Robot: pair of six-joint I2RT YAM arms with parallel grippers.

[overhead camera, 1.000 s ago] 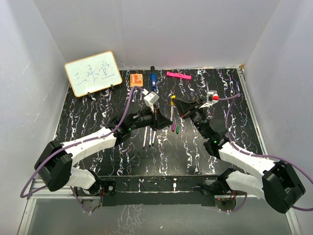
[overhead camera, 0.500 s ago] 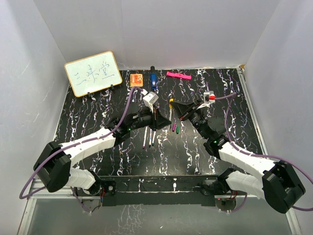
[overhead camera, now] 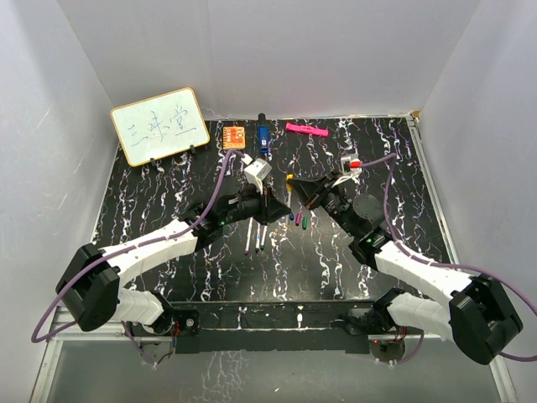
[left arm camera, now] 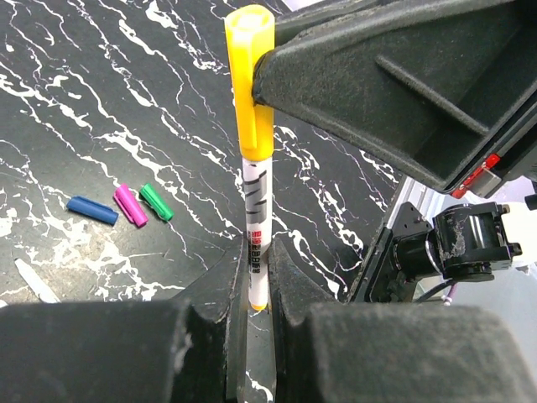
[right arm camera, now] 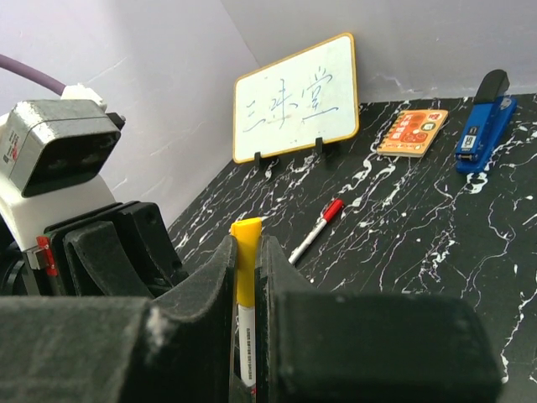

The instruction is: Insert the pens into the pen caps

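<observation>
The left gripper's (left arm camera: 256, 281) matte black, grainy plastic fingers (left arm camera: 220, 290) are pinching narrowly on the lower end of a thin white-barrelled pen with printed markings (left arm camera: 255, 197). The pen is standing upright between them above the black, white-veined marble-patterned bench (left arm camera: 101, 109). The right gripper's (right arm camera: 247, 252) ribbed black fingers (left arm camera: 377, 84) are clamping, from the side, the glossy yellow cylindrical cap with a clip (left arm camera: 250, 75), which is sitting over the pen's top. The left wrist view is showing what the right wrist view is not: three short plastic caps lying close together on the bench, well apart from the fingers: a blue cap (left arm camera: 92, 210), a magenta-purple cap (left arm camera: 130, 205) and a green cap (left arm camera: 156, 201). The right wrist view is instead showing a red-capped white pen (right arm camera: 315, 225) lying flat before a wood-framed whiteboard (right arm camera: 295, 98).
</observation>
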